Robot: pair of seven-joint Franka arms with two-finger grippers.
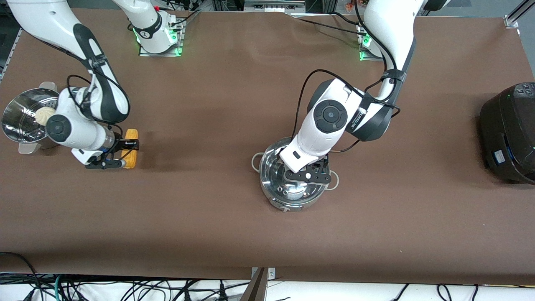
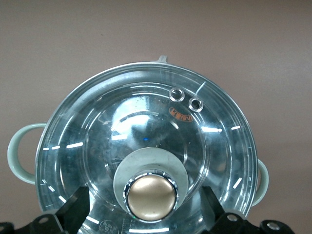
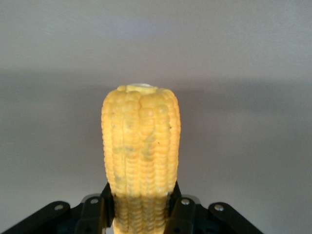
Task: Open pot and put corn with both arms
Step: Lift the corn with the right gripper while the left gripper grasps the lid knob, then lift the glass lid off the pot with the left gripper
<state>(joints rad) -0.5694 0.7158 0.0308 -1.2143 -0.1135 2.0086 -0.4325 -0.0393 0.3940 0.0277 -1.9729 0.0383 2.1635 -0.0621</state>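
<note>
Over the pot: left gripper, fingers spread wide either side of the lid knob.
Right gripper clamps the corn near the steamer pot.

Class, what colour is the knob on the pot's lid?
Tan-gold knob, ringed by shiny metal; clearest in the left wrist view.

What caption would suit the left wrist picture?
Left hand open around the tan knob of the glass lid on the steel pot.
</note>
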